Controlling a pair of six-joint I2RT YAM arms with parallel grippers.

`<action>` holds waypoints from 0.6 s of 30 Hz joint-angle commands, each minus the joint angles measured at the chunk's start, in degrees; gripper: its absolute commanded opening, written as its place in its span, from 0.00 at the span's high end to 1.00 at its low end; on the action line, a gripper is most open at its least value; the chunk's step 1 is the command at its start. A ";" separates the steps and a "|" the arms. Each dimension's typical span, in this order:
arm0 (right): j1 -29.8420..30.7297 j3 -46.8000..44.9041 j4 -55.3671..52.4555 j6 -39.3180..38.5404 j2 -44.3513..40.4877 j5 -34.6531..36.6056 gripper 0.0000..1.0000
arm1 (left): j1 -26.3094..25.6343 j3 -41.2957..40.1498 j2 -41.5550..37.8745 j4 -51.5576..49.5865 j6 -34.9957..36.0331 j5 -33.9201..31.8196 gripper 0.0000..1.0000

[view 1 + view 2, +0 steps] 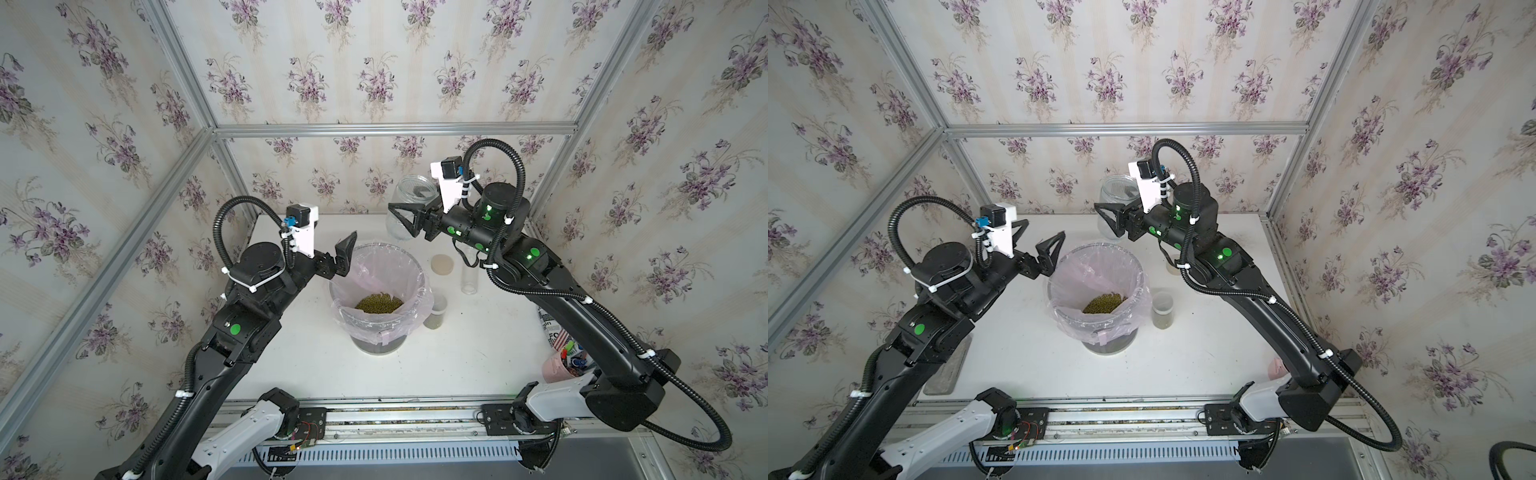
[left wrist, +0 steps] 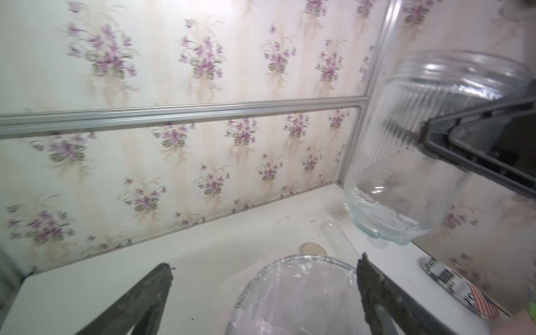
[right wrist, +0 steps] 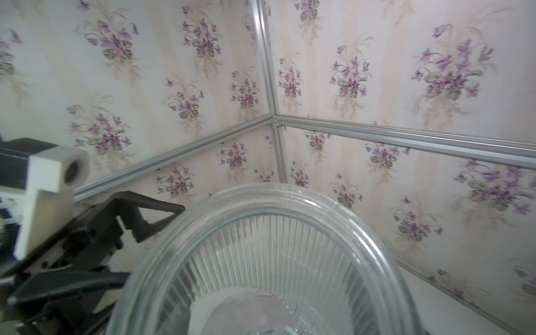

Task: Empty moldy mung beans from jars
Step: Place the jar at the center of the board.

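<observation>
A wide ribbed clear jar hangs upright and empty above the back of the table, with my right gripper shut on its sides. This jar fills the right wrist view and hides the jaws there. The mung beans lie heaped in a bin lined with a pink bag. My left gripper stands open and empty by the bin's left rim. A small jar with beans at its bottom stands right of the bin.
A tan lid and a slim clear jar sit right of the bin, under my right arm. A flat printed case and a pink cup of pens are at the right edge. A grey tray lies front left.
</observation>
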 commanded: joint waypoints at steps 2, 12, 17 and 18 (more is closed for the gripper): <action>-1.04 -0.90 0.21 -2.50 -1.48 12.87 0.55 | 0.12 1.85 -0.85 -4.40 -2.20 -16.62 0.00; -7.37 -7.21 0.10 -1.06 -4.64 22.91 0.56 | 0.43 -0.01 1.56 -8.80 1.25 -27.31 0.00; -12.10 -11.67 1.32 0.04 -6.80 27.63 0.56 | 0.76 -0.24 2.69 -9.37 3.45 -24.36 0.00; -13.03 -12.78 1.53 0.45 -7.13 28.29 0.56 | 0.95 -0.38 2.87 -9.35 3.68 -24.18 0.01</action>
